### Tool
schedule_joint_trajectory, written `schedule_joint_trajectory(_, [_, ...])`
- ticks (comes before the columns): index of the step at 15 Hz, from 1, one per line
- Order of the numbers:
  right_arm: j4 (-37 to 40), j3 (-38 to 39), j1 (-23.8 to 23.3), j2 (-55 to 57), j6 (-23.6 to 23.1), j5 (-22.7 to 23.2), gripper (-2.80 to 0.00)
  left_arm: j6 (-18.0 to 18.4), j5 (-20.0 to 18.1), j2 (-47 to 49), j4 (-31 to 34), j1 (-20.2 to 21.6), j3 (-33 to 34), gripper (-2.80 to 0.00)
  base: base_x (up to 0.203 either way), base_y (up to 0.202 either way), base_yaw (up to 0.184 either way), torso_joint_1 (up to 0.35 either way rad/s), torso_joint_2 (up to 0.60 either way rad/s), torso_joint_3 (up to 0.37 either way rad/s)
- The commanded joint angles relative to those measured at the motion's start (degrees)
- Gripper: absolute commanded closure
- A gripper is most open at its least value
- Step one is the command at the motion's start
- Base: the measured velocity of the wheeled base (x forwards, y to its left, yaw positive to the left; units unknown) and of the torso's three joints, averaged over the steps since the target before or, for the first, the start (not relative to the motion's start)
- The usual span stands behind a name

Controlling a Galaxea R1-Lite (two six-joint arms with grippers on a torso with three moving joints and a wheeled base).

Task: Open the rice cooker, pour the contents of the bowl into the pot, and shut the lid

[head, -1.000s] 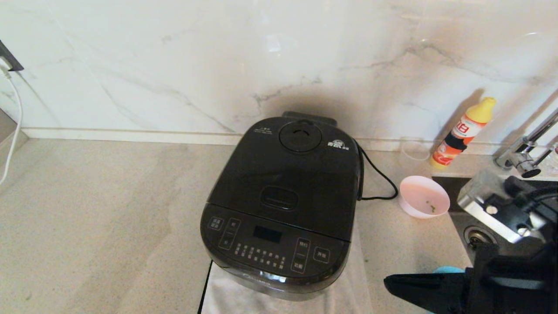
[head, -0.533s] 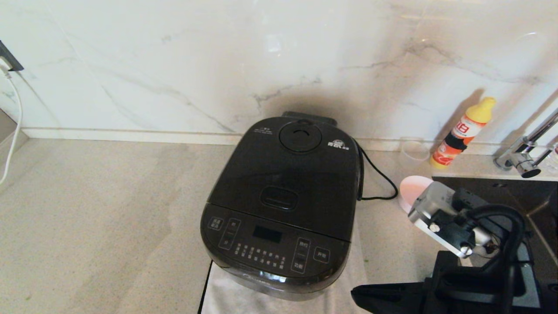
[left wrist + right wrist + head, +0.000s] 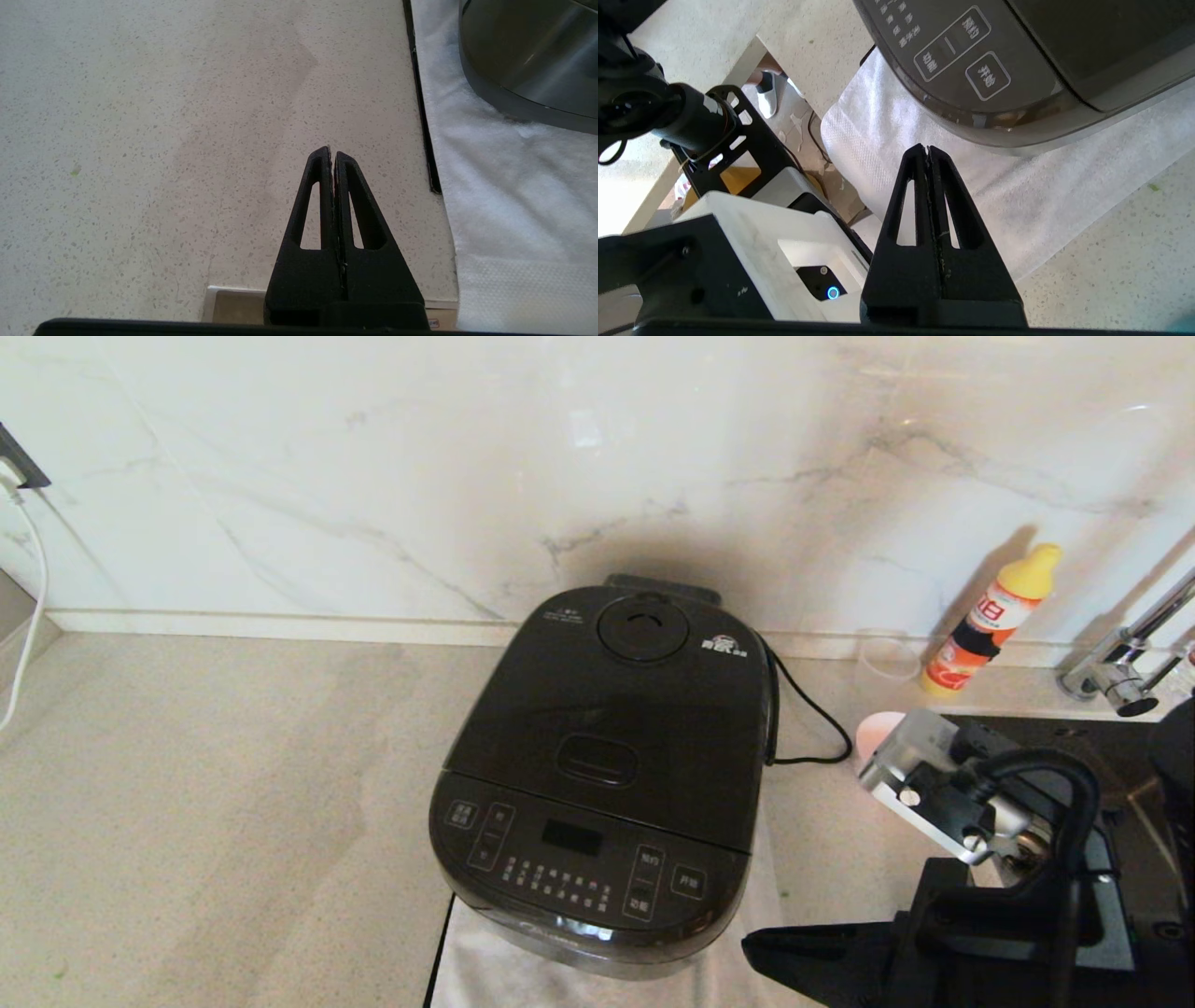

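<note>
As the right pincer [image 3: 756, 947] slides leftward toward the rice cooker [image 3: 607, 775], fingers together and empty | lid [image 3: 621, 709] shut | bowl [image 3: 878, 733] half-hidden behind the arm | left pincer [image 3: 332, 154] parked, closed, above the worktop [image 3: 233, 803].

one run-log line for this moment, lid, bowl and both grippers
lid: shut | bowl: on counter, mostly hidden by right arm | right gripper: shut, empty, at rice cooker front corner | left gripper: shut, parked over counter
</note>
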Motion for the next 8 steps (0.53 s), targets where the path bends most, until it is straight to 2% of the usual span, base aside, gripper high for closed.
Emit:
schedule_joint_trajectory(1, [-0.02,-0.87,-0.50,0.87,0.08,-0.11,0.00,0.03,-0.02,0.05,0.03,0.00,-0.01,0.00,0.000,0.000,0.000,0.000,0.00,0.000])
schedule_joint_trajectory(8, [0.00,-2.28,-4.90,0.69,-0.18,2.00,0.00,0.03,-0.02,0.14,0.03,0.00,-0.01,0.00,0.000,0.000,0.000,0.000,0.00,0.000])
